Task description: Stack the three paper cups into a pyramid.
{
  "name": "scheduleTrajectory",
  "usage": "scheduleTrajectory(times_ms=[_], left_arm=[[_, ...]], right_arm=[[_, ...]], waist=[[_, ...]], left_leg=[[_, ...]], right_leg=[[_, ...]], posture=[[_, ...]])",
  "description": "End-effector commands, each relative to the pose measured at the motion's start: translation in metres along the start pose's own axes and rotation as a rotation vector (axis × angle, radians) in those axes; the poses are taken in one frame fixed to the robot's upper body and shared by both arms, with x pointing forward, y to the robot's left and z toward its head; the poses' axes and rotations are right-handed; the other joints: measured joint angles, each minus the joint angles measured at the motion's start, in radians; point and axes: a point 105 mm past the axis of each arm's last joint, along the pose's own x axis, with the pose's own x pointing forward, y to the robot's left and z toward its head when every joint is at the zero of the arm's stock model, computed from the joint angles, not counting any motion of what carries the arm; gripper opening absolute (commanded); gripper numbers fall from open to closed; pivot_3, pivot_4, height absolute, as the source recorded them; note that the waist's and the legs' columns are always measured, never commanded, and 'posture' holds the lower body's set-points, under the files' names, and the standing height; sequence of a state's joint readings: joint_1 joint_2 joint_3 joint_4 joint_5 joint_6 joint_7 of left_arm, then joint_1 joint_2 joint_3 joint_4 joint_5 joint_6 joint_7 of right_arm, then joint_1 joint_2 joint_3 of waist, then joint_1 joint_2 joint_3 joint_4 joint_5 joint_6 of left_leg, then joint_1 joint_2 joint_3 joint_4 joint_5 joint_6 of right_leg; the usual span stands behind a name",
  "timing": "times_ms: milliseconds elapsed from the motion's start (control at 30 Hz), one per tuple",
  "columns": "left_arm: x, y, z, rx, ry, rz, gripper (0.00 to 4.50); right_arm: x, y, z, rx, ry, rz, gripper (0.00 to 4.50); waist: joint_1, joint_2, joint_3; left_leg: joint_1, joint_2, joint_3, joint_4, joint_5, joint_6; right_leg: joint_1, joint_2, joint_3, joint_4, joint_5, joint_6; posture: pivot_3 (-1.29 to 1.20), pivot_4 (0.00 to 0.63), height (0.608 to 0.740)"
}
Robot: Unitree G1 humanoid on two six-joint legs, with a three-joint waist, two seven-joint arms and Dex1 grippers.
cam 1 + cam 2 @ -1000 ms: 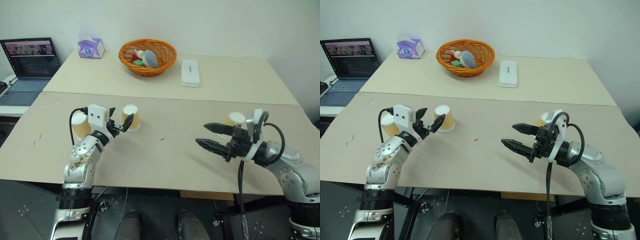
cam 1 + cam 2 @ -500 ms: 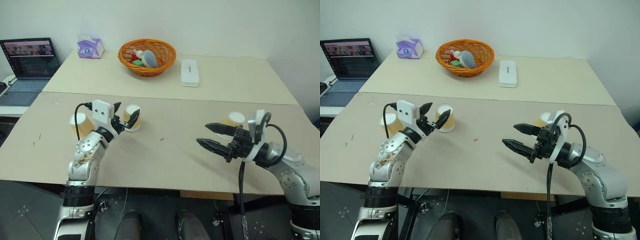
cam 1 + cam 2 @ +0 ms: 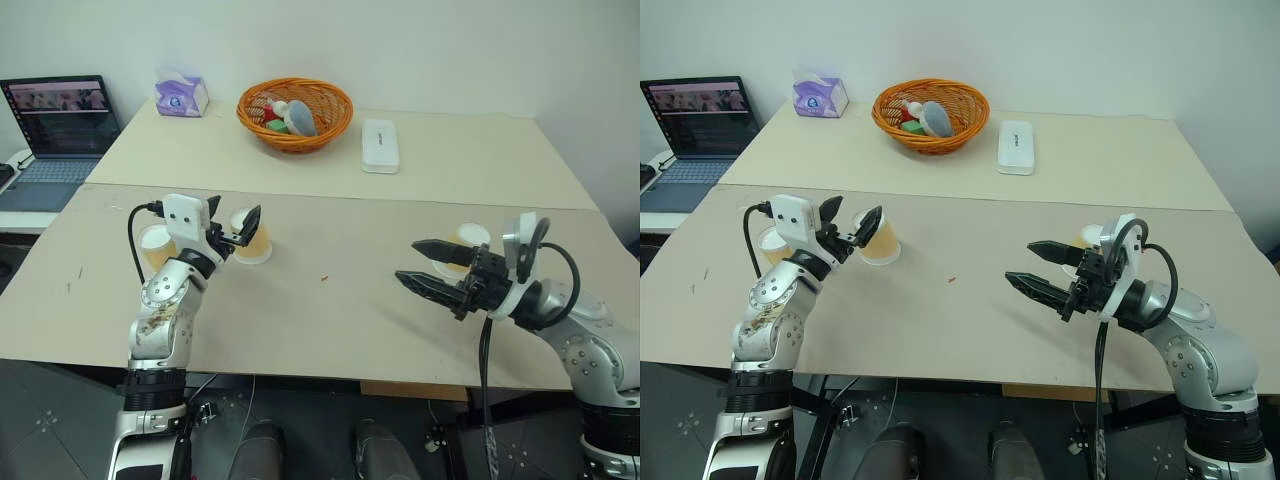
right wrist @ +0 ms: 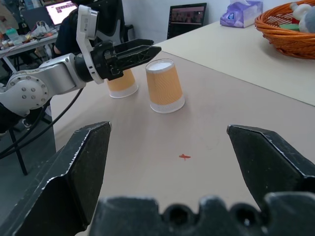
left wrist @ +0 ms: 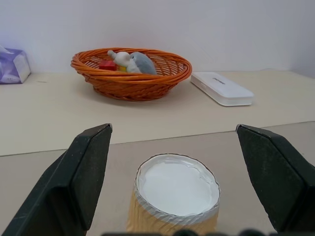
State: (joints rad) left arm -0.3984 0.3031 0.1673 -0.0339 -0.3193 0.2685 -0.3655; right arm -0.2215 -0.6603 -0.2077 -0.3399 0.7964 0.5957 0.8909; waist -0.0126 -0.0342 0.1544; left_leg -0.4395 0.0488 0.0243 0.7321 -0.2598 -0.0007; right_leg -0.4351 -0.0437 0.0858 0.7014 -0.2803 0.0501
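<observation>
Two of the paper cups (image 3: 252, 238) (image 3: 157, 246) stand upside down, side by side at our left, the third (image 3: 467, 239) far right behind our right gripper (image 3: 424, 265). Our left gripper (image 3: 233, 226) has lifted above its cup, jaws wide, empty; right jaws wide too. No stacking yet.

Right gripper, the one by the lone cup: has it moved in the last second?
No. The right gripper hangs open in the same spot, just as far to the right of the small red mark on the table as before.
</observation>
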Motion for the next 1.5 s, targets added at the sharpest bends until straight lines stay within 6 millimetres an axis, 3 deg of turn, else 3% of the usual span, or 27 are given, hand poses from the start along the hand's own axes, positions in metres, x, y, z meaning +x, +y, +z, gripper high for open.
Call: scheduleTrajectory(times_ms=[33,233,800,1033,1133,1233,1367,1500], left_arm=[[0.001,-0.012,0.004,0.033,-0.012,-0.045,4.31],[0.004,-0.006,-0.007,0.056,0.037,-0.022,4.31],[0.016,-0.011,-0.014,0.040,0.066,-0.029,4.31],[0.013,-0.001,-0.021,0.018,0.097,0.022,4.31],[0.014,0.000,-0.019,0.005,0.081,0.029,3.64],[0.017,-0.001,-0.017,0.040,0.092,0.028,2.61],[0.024,-0.014,0.007,0.089,0.009,-0.023,2.61],[0.031,-0.040,0.037,0.121,-0.067,-0.129,2.61]], right_arm=[[-0.002,0.001,0.010,-0.034,-0.026,-0.002,4.50],[-0.003,0.002,0.008,-0.028,-0.030,-0.012,4.50],[-0.007,0.001,0.008,-0.031,-0.032,-0.039,4.50],[-0.006,0.000,0.008,-0.038,-0.027,-0.043,4.50],[-0.005,-0.002,0.009,-0.039,-0.033,-0.045,4.50],[-0.004,-0.002,0.009,-0.040,-0.032,-0.040,4.50],[-0.004,-0.003,0.010,-0.042,-0.031,-0.039,4.50],[-0.004,-0.004,0.011,-0.046,-0.033,-0.037,4.50]], waist=[[0.000,0.000,0.000],[-0.001,0.000,0.000],[0.000,0.000,0.000],[0.000,0.000,0.000],[0.000,0.000,0.000],[0.000,0.000,0.000],[0.000,0.000,0.000],[0.001,0.000,0.000]], left_leg=[[0.000,0.000,0.000,0.000,0.000,0.000],[0.000,0.000,0.000,0.000,0.000,0.000],[0.000,0.000,0.000,0.000,0.000,0.000],[0.000,0.000,0.000,0.000,0.000,0.000],[0.000,0.000,0.000,0.000,0.000,0.000],[0.000,0.000,0.000,0.000,0.000,0.000],[0.000,0.000,0.000,0.000,0.000,0.000],[0.000,0.000,0.000,0.000,0.000,0.000]], right_leg=[[0.000,0.000,0.000,0.000,0.000,0.000],[0.000,0.000,0.000,0.000,0.000,0.000],[0.000,0.000,0.000,0.000,0.000,0.000],[0.000,0.000,0.000,0.000,0.000,0.000],[0.000,0.000,0.000,0.000,0.000,0.000],[0.000,0.000,0.000,0.000,0.000,0.000],[0.000,0.000,0.000,0.000,0.000,0.000],[0.000,0.000,0.000,0.000,0.000,0.000]], posture=[[0.00,0.150,0.675],[0.00,0.150,0.675],[0.00,0.150,0.675],[0.00,0.150,0.675],[0.00,0.150,0.675],[0.00,0.150,0.675],[0.00,0.150,0.675],[0.00,0.150,0.675]])
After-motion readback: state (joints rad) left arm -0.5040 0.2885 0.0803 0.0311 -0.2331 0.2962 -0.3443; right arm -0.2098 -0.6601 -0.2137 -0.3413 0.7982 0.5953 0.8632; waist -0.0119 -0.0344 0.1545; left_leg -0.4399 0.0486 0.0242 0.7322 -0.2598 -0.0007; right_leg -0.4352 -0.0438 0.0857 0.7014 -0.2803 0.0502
